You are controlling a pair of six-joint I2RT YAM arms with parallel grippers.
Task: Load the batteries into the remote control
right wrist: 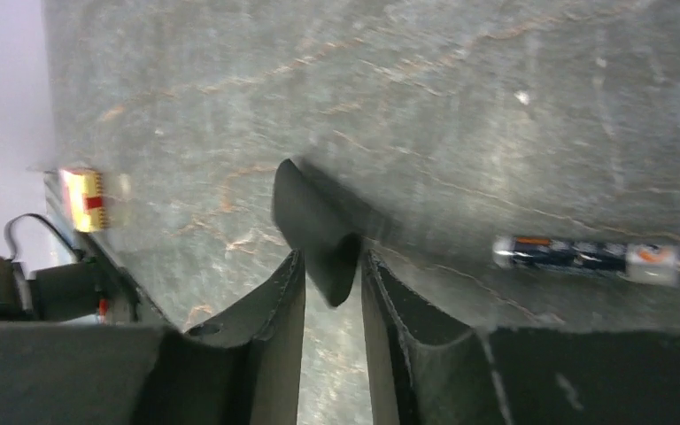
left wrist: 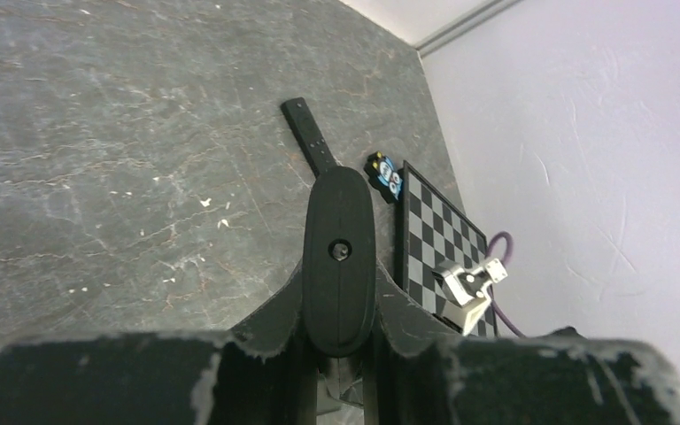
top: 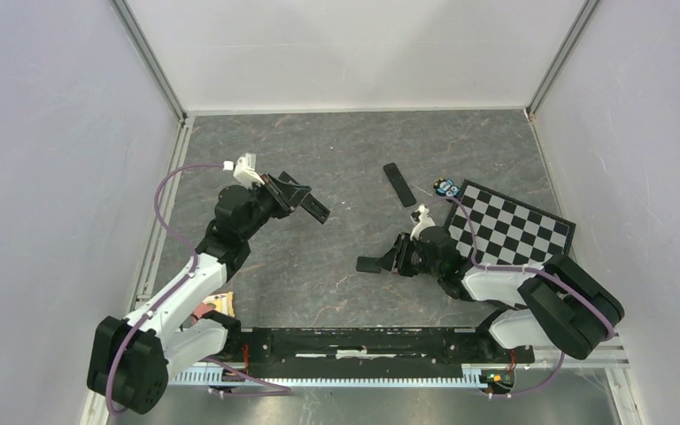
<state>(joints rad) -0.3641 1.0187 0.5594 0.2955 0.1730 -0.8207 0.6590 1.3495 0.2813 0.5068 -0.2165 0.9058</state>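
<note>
My left gripper point(top: 288, 197) point(left wrist: 340, 292) is shut on the black remote control point(top: 312, 205) point(left wrist: 339, 257) and holds it above the table, its narrow end with a small hole facing the wrist camera. My right gripper point(top: 388, 263) point(right wrist: 332, 266) is low over the table with its jaws a little apart. The small flat black cover point(top: 367, 264) point(right wrist: 314, 226) lies with its end between the fingertips. One dark battery point(right wrist: 584, 254) with orange and silver lies on the table to the right of that gripper. A small blue and dark cluster point(top: 445, 187) point(left wrist: 385, 173) sits by the checkerboard's corner.
A long thin black strip point(top: 399, 184) point(left wrist: 310, 137) lies at the middle back. A checkerboard point(top: 513, 226) point(left wrist: 434, 239) covers the right side. A small yellow-orange item point(top: 221, 304) point(right wrist: 84, 199) sits near the left arm's base. White walls close in the table.
</note>
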